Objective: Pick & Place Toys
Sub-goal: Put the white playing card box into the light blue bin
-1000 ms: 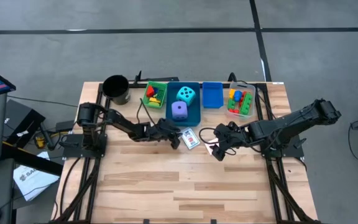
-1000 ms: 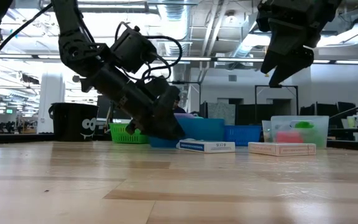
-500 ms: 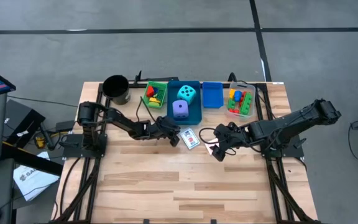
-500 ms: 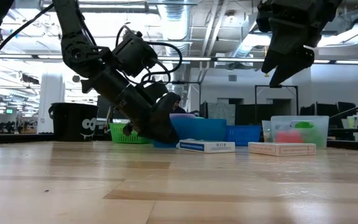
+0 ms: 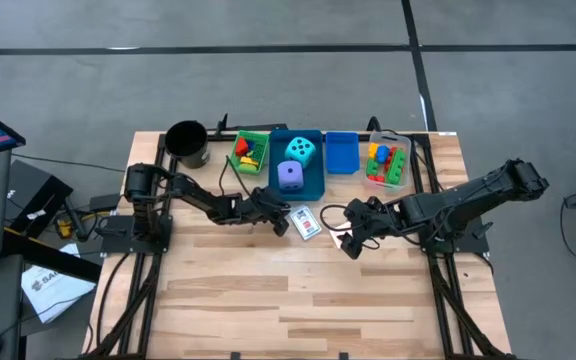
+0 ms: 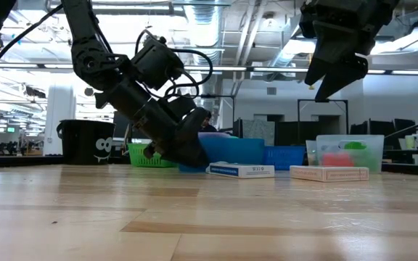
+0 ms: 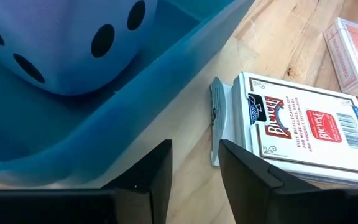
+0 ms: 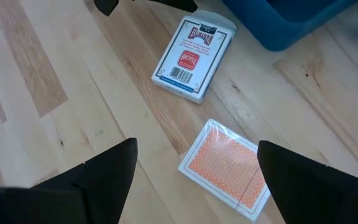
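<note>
My left gripper (image 7: 194, 171) sits low on the table, fingers narrowly parted and empty, between the blue bin (image 7: 104, 124) wall and the boxed blue card deck (image 7: 297, 127), which lies flat just beside it. The purple die (image 7: 61, 43) rests inside that bin. My right gripper (image 8: 194, 180) hovers wide open above the orange-backed deck (image 8: 229, 165).

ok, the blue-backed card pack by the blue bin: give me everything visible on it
The blue card pack is a flat cardboard box with white faces, blue edging, a red label and a barcode. It lies flat on the wooden table, beside the blue bin, apart from the orange pack. Its end flap looks slightly open. The left tool is at that end, not gripping.
</note>
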### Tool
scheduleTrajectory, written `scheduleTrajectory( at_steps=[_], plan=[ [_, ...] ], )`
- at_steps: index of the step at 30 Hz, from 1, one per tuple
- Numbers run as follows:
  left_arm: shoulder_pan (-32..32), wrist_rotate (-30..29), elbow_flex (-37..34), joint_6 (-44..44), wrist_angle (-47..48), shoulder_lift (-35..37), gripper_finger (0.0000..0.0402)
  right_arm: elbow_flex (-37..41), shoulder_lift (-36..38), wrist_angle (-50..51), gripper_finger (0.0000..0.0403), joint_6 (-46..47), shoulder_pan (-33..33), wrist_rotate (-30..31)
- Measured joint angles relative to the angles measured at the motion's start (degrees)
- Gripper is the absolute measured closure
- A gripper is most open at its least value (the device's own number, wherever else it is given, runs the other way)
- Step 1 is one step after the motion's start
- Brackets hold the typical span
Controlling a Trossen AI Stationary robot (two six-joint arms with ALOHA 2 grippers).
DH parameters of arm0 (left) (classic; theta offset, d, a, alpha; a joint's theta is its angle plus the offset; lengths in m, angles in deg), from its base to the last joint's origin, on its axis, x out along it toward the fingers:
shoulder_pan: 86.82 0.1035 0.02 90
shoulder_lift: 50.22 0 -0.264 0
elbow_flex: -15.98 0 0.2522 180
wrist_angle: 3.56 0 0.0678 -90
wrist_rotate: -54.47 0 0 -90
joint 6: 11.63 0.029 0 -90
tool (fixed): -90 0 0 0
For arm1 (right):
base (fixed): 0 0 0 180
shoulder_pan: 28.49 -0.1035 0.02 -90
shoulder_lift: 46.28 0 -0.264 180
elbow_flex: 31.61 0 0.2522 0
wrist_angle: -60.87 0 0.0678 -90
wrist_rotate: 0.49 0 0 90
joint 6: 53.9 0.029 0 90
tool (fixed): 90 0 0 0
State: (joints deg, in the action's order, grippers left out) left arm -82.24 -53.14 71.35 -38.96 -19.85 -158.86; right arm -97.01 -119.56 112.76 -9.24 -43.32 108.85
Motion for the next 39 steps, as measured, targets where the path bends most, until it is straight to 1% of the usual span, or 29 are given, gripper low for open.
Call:
scheduleTrajectory(
  at_steps=[10,20,29,34,36,39],
  plan=[
    [-1.7,0.0,0.0,0.6,-2.0,0.0,0.0273,0.0,0.0,0.0,0.0076,0.4,0.0,0.2],
    [-0.7,0.0,0.0,1.8,-2.0,0.0,0.0275,0.0,0.0,-0.1,0.0076,0.5,0.0,0.2],
    [-1.3,-0.2,1.4,1.6,-5.6,-5.0,0.0275,0.0,0.0,-0.6,0.0076,1.6,0.0,0.2],
    [-1.0,0.1,1.9,1.8,-5.6,-5.3,0.0275,0.0,0.0,-0.6,0.0076,1.9,0.0,0.2],
    [-0.9,0.5,1.9,1.8,-5.7,-5.2,0.0279,0.0,0.0,-0.6,0.0076,1.9,0.0,0.2],
    [-0.8,0.5,1.9,1.8,-5.6,-5.2,0.0303,0.0,0.0,-0.6,0.0076,1.9,0.0,0.2]
  ],
)
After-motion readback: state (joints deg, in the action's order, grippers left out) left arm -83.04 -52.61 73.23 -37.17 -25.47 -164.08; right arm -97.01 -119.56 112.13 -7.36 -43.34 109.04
